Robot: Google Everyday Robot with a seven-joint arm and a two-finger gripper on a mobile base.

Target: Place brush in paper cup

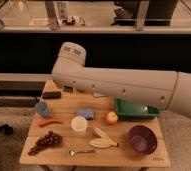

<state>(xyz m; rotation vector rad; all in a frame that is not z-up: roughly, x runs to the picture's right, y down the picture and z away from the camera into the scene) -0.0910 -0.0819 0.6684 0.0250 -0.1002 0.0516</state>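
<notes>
The white paper cup (79, 125) stands upright near the middle of the wooden table (64, 160), with its mouth open. I see no brush; it is hidden or out of view. My thick white arm (119, 85) reaches across the frame from the right, its elbow (71, 52) above the table's back left. My gripper does not show; it is hidden behind the arm near the table's back edge. A small dark shape (68, 89) peeks out under the arm; I cannot tell what it is.
On the table are a flat black block (51, 94), a blue cup (42, 108), a carrot (50, 122), grapes (44, 142), a spoon (81, 151), a banana (103, 141), an apple (111, 117), a blue sponge (86, 113), a green tray (136, 109) and a purple bowl (141, 138).
</notes>
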